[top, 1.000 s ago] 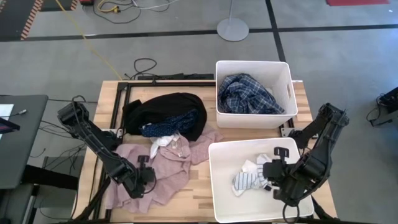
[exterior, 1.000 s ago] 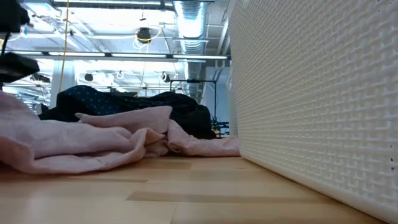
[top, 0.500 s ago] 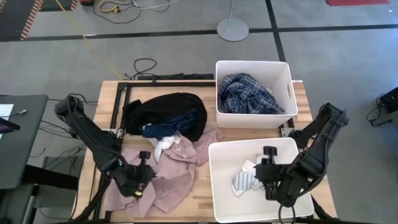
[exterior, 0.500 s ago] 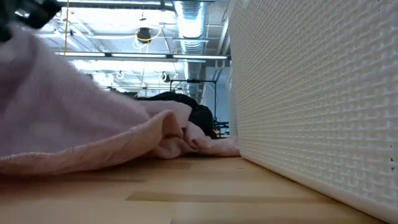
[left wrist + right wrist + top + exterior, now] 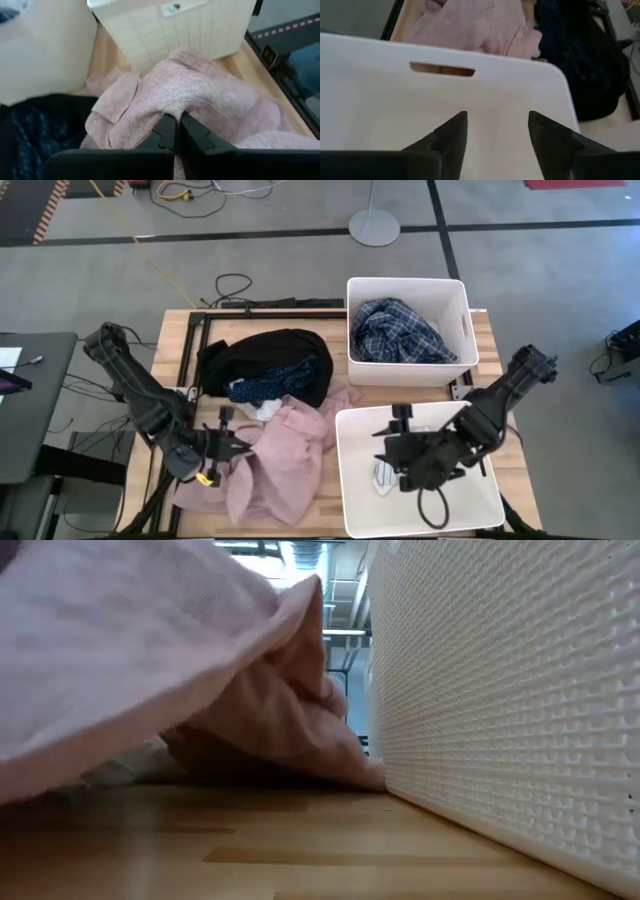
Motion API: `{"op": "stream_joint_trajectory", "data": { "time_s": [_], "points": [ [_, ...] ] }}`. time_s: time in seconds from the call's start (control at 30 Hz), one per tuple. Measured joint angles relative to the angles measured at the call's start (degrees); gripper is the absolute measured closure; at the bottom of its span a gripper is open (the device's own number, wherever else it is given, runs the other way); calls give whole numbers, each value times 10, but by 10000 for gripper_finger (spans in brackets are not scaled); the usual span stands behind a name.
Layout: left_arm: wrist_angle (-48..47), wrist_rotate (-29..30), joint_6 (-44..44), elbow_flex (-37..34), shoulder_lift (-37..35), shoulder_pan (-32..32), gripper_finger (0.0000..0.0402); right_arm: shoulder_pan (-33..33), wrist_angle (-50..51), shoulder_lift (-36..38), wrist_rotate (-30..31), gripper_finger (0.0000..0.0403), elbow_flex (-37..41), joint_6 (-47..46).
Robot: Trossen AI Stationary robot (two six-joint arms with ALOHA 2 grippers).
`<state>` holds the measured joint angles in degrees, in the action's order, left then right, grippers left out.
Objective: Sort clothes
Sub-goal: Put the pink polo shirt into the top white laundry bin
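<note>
We note the left pincer high over the wooden surface, clenched on a fold of the pink shirt, which lies bunched between it and the near bin. Behind sits the black garment with the navy dotted one against it. The right pincer hangs above the near bin with fingers spread, released, close to the striped sock. The plaid shirt fills the far bin.
</note>
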<state>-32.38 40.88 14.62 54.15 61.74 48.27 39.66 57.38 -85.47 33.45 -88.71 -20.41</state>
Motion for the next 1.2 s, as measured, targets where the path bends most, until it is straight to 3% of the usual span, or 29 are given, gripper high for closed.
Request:
{"op": "stream_joint_trajectory", "data": {
  "time_s": [0.33,0.6,0.93,1.2],
  "points": [
    [45,20,-96,0,-28,0,401,-70,-123,-1,-15,138,2,114],
    [106,40,-195,0,-46,0,401,-152,-345,-8,-148,138,69,218],
    [211,95,-358,0,-78,-20,400,-230,-474,-72,-256,138,91,261],
    [276,126,-461,1,-103,-66,400,-256,-501,-80,-240,138,89,280]
  ]
}}
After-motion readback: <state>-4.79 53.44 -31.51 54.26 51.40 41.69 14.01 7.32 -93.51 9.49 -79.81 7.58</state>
